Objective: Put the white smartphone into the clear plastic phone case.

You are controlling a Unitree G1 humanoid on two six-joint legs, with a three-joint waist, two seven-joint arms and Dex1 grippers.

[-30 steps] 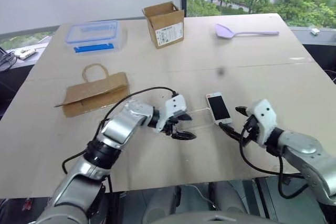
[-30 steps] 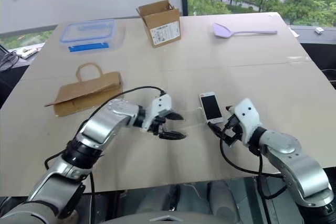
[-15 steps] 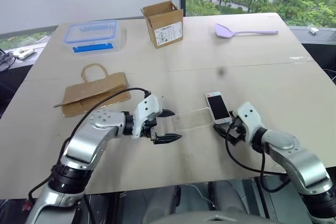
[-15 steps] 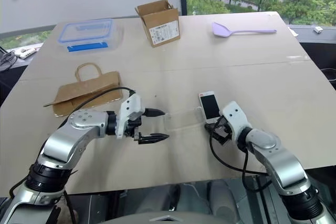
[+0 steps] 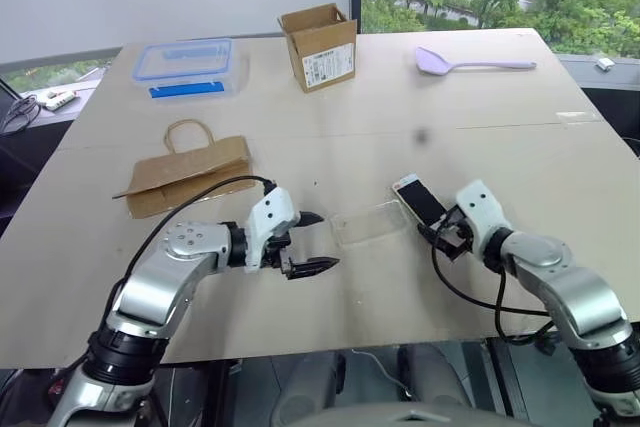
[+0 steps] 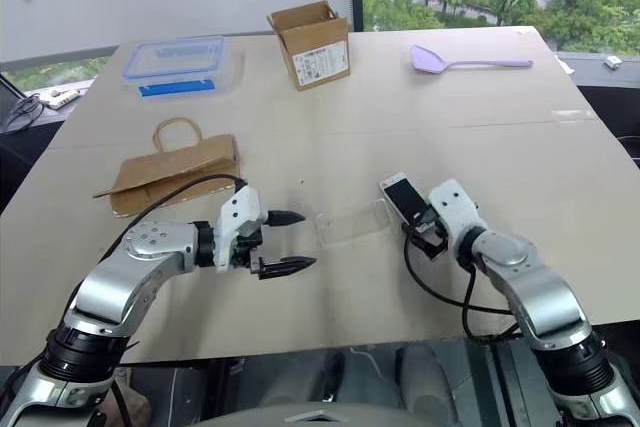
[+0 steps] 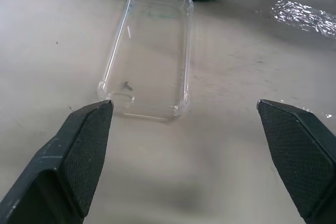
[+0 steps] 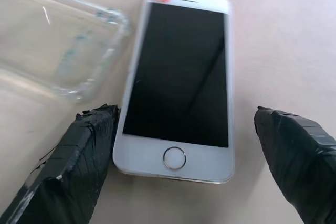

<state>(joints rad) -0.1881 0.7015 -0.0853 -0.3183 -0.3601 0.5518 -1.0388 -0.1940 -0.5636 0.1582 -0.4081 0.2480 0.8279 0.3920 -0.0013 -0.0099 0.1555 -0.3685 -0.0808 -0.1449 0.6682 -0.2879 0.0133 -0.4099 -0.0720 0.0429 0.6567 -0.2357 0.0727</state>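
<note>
My right hand [image 5: 440,231] is wide open at the near end of the white phone [image 5: 419,200], one finger [image 8: 84,166] on either side of the home-button end, not yet closed on it. The phone lies flat and face up on the desk [image 5: 480,117], its black screen showing. Just beside it, toward my left, the clear case [image 5: 367,223] lies open side up, one short end almost touching the phone's side. My left hand [image 5: 310,242] is also open and empty, its fingers [image 7: 79,150] spread apart and pointing at the case from a little way off. Farther back on the desk are a paper bag [image 5: 187,173], a small cardboard box [image 5: 320,46], a clear food box with a blue lid [image 5: 184,66] and a purple spoon [image 5: 470,61].
</note>
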